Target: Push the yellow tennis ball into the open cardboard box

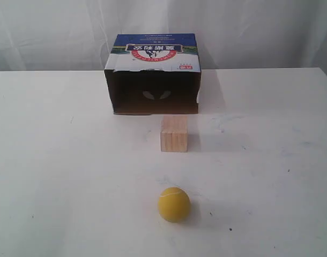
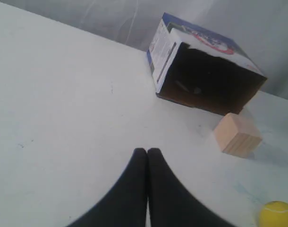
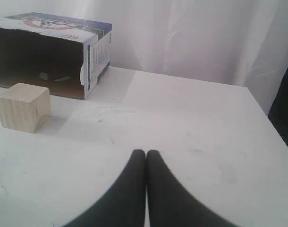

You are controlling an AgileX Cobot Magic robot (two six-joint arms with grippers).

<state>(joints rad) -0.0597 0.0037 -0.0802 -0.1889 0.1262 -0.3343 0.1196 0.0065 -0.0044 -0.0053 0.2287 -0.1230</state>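
Left gripper (image 2: 147, 152), right gripper (image 3: 146, 153) both closed, empty. Block (image 1: 174, 134) stands between ball (image 1: 174, 204) and box (image 1: 153, 53) mouth; angle your push so ball rolls around block, contact behind ball centre

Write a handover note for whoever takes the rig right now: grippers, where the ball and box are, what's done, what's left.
Grippers: the left gripper and the right gripper are both shut and empty, each over bare table.
Things: the yellow tennis ball sits on the table, touched by neither gripper. The open cardboard box lies at the back with its opening facing the ball. A wooden block stands just in front of the opening, in the straight line from the ball.
Done: nothing; the ball is outside the box.
Left: push the ball past the block and into the box.
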